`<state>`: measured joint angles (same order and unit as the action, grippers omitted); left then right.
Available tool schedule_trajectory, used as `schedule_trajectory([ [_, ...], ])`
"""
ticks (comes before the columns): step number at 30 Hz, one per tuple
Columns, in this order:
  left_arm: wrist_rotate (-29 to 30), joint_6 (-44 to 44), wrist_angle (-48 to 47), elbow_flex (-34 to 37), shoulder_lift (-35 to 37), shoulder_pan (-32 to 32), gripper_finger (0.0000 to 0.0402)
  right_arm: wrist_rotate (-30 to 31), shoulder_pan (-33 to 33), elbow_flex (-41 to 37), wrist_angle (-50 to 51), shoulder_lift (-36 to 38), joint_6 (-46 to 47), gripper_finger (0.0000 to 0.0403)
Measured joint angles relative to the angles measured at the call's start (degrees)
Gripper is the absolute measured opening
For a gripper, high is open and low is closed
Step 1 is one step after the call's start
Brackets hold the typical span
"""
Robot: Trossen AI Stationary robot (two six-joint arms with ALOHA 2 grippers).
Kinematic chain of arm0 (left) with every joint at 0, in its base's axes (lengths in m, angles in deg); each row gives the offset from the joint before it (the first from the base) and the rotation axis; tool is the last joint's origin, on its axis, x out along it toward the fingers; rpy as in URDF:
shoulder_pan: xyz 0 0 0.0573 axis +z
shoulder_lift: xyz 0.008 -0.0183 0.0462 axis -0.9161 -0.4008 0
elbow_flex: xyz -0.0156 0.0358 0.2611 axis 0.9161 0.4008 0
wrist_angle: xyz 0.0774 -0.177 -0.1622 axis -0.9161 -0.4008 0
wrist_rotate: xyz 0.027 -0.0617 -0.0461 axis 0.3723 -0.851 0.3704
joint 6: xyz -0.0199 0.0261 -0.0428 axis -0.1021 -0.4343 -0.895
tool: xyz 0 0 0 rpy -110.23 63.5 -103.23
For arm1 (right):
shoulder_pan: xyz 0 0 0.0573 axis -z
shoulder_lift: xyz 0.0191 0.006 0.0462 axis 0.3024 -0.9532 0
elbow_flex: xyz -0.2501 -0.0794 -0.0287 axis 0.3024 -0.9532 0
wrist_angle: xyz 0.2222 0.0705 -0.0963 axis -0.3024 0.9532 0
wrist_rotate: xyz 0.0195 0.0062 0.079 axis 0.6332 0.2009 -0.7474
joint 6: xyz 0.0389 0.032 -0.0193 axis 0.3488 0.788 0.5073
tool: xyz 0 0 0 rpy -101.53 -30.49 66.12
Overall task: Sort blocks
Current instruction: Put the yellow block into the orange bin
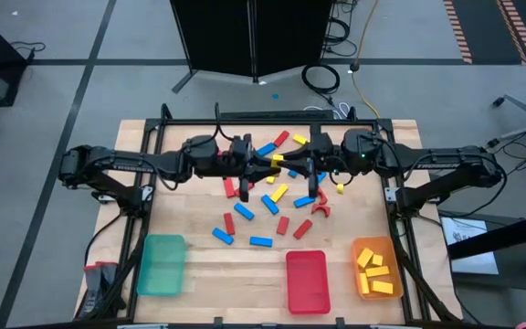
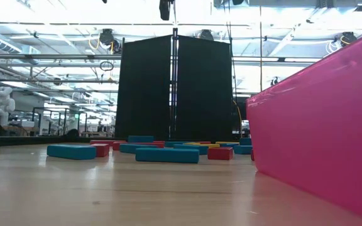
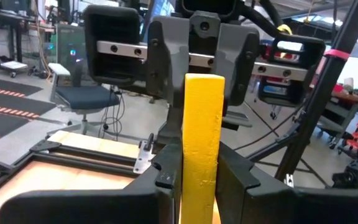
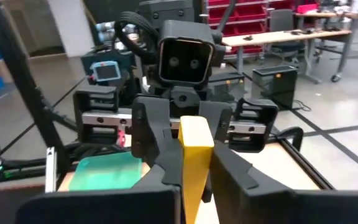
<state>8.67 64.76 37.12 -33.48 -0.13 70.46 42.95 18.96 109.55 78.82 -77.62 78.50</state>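
Note:
A yellow block (image 1: 278, 159) hangs over the far middle of the table between my two grippers, which face each other. My left gripper (image 1: 265, 163) comes from the left and my right gripper (image 1: 298, 164) from the right. Each is shut on one end of the block. The left wrist view shows the yellow block (image 3: 202, 124) running from my left gripper (image 3: 201, 168) to the right one beyond. Red, blue and yellow blocks (image 1: 263, 206) lie flat, scattered on the table below. They show in the low view as blocks (image 2: 167, 154). My left gripper pinches the yellow block's near end (image 3: 201, 186) between its two fingers, coming level from the table's left, with the fingers along the block. The block is lifted clear and lies level. My right gripper pinches the block's other end (image 4: 196, 180) between its two fingers, level from the table's right and along the block. In the left wrist view its fingers (image 3: 166, 68) flank that end.
Three trays stand along the near edge: green (image 1: 162, 265), red (image 1: 306, 281) and orange (image 1: 375, 251), the last holding several yellow blocks. The red tray's wall (image 2: 319, 125) fills the low view's right. A black frame (image 1: 272, 117) borders the table's far side.

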Motion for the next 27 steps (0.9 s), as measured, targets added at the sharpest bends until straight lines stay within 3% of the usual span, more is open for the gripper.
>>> schedule_trajectory([
  [7,1.57,0.69,-0.07,-0.08,0.00,0.05,0.0075,0.07,0.96,0.00,-0.08,0.64,-1.52,0.0032],
  [12,3.61,-0.42,-4.84,-0.07,0.02,0.12,0.0186,2.35,1.64,0.05,-0.54,4.07,-3.68,0.0032],
  [15,3.84,-0.39,-6.58,-0.07,0.02,0.36,0.0241,4.85,1.62,0.11,4.17,7.72,-3.57,0.0032],
  [18,4.57,-0.29,-9.36,-0.07,0.02,0.45,0.0270,6.36,1.20,0.07,16.82,12.40,0.57,0.0032],
  [21,4.57,-0.30,-13.89,-0.06,0.02,0.87,0.0274,6.77,-1.14,0.13,35.67,17.30,10.98,0.0032],
  [24,4.57,-0.15,-19.26,-0.04,0.02,1.55,0.0267,6.38,-6.82,0.09,58.89,19.36,25.39,0.0032],
  [27,4.59,-0.05,-21.80,-0.02,0.02,2.12,0.0261,5.37,-14.44,-0.09,73.74,19.48,38.89,0.0032],
])
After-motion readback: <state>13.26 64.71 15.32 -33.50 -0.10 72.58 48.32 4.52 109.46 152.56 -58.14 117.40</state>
